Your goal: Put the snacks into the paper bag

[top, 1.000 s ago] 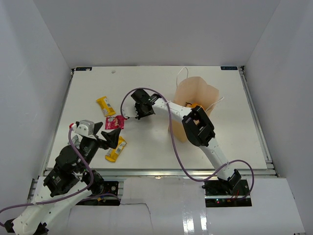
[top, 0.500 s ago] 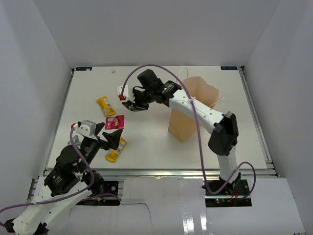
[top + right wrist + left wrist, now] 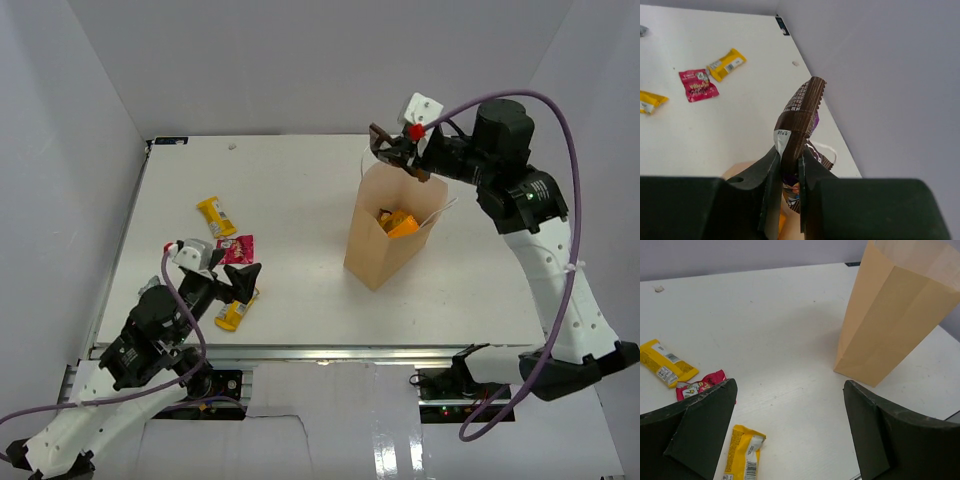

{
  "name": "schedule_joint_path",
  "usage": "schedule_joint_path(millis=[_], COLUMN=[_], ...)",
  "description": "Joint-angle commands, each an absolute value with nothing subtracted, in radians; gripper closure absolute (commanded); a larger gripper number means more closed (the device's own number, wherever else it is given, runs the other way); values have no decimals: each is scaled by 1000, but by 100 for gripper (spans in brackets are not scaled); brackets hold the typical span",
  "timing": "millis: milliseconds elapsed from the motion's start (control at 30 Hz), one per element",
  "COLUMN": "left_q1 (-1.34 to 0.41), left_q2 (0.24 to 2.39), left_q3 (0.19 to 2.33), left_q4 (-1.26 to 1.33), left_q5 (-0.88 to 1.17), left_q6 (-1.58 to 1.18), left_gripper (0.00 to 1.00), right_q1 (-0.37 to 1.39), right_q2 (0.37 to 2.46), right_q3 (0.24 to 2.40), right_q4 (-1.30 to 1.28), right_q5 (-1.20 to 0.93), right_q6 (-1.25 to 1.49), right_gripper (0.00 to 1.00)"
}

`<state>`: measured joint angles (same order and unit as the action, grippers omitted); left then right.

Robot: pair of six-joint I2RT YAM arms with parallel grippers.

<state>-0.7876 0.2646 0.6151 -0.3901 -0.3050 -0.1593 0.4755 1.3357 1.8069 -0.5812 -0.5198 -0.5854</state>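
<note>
The brown paper bag [image 3: 383, 235] stands upright right of the table's centre, with an orange-yellow pouch [image 3: 400, 222] inside. My right gripper [image 3: 397, 152] is shut on the dark brown bar [image 3: 801, 116] and holds it above the bag's far rim [image 3: 738, 170]. My left gripper [image 3: 236, 283] is open and empty, well above the table at the front left. One yellow bar [image 3: 234, 311] lies just below it, also in the left wrist view [image 3: 742, 456]. The red packet [image 3: 237, 249] and a second yellow bar [image 3: 215, 215] lie beyond. The left wrist view shows the bag's side [image 3: 890, 315].
White walls close in the table on the left, back and right. The bag's white cord handles [image 3: 441, 211] stick out at its rim. A small speck [image 3: 232, 146] lies near the back edge. The left arm's body sits at the front left corner.
My right arm has swung from the table's left middle up and to the right, carrying the dark brown bar above the bag. My left gripper has shifted slightly right.
</note>
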Motion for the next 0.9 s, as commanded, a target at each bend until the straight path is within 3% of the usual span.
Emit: schedule_joint_path(millis=[0,200,233,300,333,433,633,867], left_q1=[-785,-785,-785,-785,-785,-785,-785,-775], left_q2=[372,657,688,751,817,940,1058,1346], left_q3=[627,744,765,833,854,911,911,899], left_q4=[-397,-534,-584,-644,-719,-852,-926,-997], left_q5=[-276,-374,-393,-393,-409,-463,-521,-618], left_q6=[-176,-305,-336,-388,-453,-585,-702,-833], left_gripper=[2,2,2,2,2,2,7,9], right_q1=[440,408,403,402,399,391,376,356], right_q2=[1298,1281,1285,1287,1282,1261,1175,1072], right_q3=[1668,1508,1503,1494,1491,1491,1497,1447], right_q4=[-610,-650,-658,-664,-663,-658,-653,-614], right_q5=[-523,-420,-413,-391,-390,-397,-451,-497], right_q6=[-590,-611,-609,-603,-604,-597,-560,-512], right_gripper=[84,75,66,57,46,29,25,22])
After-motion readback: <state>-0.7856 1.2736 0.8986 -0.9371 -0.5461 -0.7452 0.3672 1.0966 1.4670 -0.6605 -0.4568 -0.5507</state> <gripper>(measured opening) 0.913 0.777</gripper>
